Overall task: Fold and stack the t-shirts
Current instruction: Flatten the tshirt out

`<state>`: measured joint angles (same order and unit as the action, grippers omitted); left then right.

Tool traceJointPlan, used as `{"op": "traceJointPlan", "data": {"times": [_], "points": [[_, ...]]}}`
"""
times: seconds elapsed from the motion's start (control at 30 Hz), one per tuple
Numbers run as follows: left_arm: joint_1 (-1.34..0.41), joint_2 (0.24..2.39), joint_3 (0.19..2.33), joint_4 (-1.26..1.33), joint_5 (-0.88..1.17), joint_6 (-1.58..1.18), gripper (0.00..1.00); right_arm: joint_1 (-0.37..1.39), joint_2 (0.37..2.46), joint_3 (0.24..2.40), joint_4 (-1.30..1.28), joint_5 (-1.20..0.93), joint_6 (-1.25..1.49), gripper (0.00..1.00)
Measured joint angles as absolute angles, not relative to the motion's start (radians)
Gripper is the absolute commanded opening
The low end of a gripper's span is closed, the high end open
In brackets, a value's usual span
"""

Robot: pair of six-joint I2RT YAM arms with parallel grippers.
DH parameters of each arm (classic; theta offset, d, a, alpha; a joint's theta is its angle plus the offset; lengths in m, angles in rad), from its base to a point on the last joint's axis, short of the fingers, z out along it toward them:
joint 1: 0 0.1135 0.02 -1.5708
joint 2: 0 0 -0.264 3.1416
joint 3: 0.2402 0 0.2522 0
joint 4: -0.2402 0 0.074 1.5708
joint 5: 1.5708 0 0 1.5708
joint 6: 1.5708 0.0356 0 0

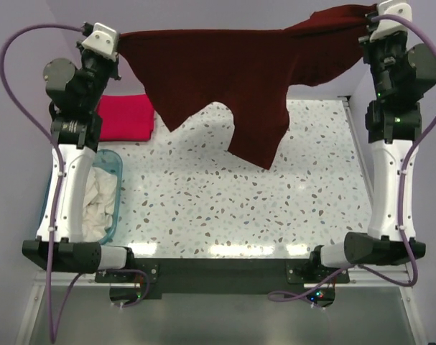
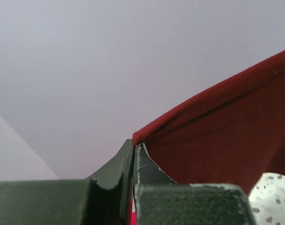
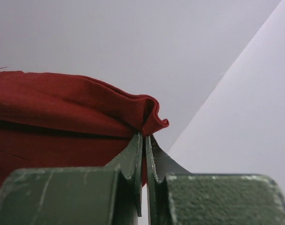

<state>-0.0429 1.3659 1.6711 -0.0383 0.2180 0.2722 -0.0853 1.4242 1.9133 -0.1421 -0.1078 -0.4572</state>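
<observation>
A dark maroon t-shirt [image 1: 225,72] hangs stretched in the air over the far side of the table, its lower edge drooping toward the tabletop. My left gripper [image 1: 120,37] is shut on its left top corner. In the left wrist view the jaws [image 2: 134,143] pinch the cloth's hem [image 2: 217,136]. At the upper right, my right gripper [image 1: 369,16] is shut on the other corner, and bunched maroon cloth [image 3: 62,103] sticks out above its fingertips [image 3: 145,137]. A folded crimson-red t-shirt [image 1: 124,117] lies flat at the table's far left. White t-shirts [image 1: 99,205] lie crumpled in a tub.
The translucent blue plastic tub [image 1: 118,167] stands at the table's left edge beside the left arm. The speckled white tabletop [image 1: 225,208] stretches between the two arms. Plain lilac walls close in the back and both sides.
</observation>
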Motion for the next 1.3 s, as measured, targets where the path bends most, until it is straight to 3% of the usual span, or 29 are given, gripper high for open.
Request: {"op": "traceJointPlan", "data": {"times": [0.33, 0.57, 0.8, 0.97, 1.3], "points": [[-0.046, 1.010, 1.473, 0.060, 0.177, 0.272, 0.00, -0.086, 1.089, 1.757, -0.053, -0.078, -0.517, 0.00], [-0.046, 0.862, 1.522, 0.067, 0.153, 0.295, 0.00, -0.093, 0.928, 1.775, 0.028, -0.074, -0.596, 0.00], [-0.046, 0.924, 1.684, 0.023, 0.163, 0.382, 0.00, -0.098, 0.961, 1.853, 0.052, -0.104, -0.681, 0.00], [-0.045, 0.996, 1.642, -0.056, 0.196, 0.448, 0.00, -0.101, 1.029, 1.815, -0.066, -0.205, -0.746, 0.00], [-0.062, 1.205, 1.171, -0.150, 0.311, 0.484, 0.00, -0.109, 1.148, 1.232, -0.191, -0.387, -0.880, 0.00]]}}
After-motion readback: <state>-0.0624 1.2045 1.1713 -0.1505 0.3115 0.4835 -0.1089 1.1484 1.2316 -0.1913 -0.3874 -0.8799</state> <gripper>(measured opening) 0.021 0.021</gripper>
